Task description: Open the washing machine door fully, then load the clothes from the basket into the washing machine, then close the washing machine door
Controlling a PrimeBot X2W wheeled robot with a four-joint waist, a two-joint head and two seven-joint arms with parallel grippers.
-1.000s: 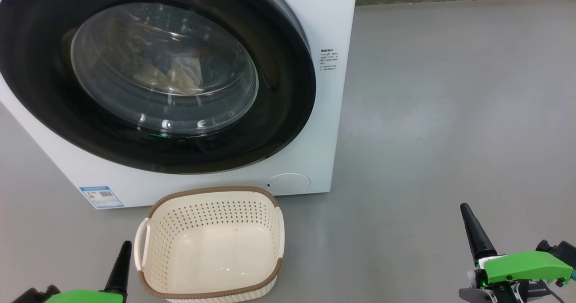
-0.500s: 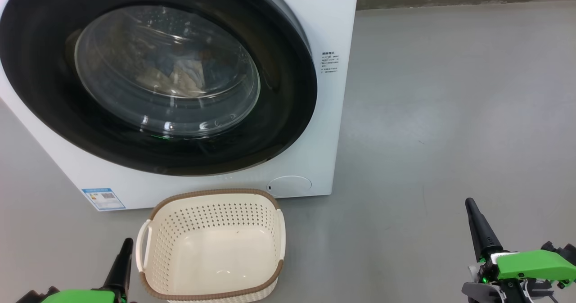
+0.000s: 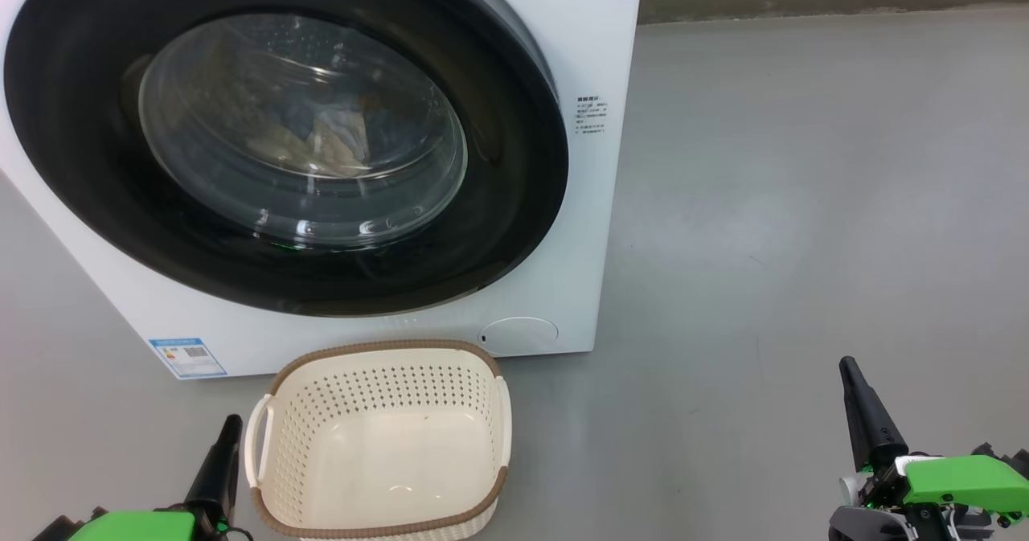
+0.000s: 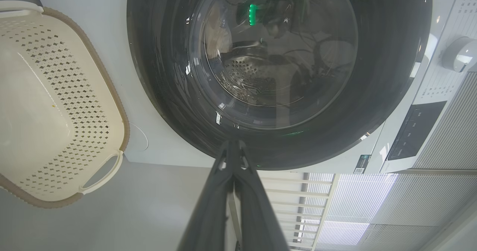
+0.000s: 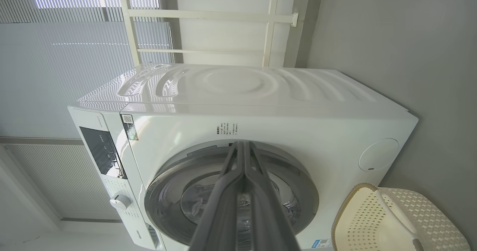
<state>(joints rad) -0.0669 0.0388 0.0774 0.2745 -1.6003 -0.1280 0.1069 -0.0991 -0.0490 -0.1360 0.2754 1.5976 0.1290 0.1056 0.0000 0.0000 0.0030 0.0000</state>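
We read the washing machine door as shut flush against the white front of the washing machine. Its glossy black ring sits even all round, with no gap that we can make out. Through the bulging glass we see the clothes, a pale blue and cream heap low in the steel drum, so they lie inside the machine and not in the basket, whose smooth bottom shows bare. The basket stands on the grey floor just in front of the machine, below the door, near the round service cap and the blue label sticker.

Our left gripper hangs low just beside the basket's left handle, fingers pressed together and holding nothing. Our right gripper sits well apart to the right over the floor, likewise closed and empty. We judge both are parked clear of the door because all three steps look done. Nothing stands between us and the machine but the basket. In the left wrist view the control knob and the dark panel lie off to one side — neither gripper is near them
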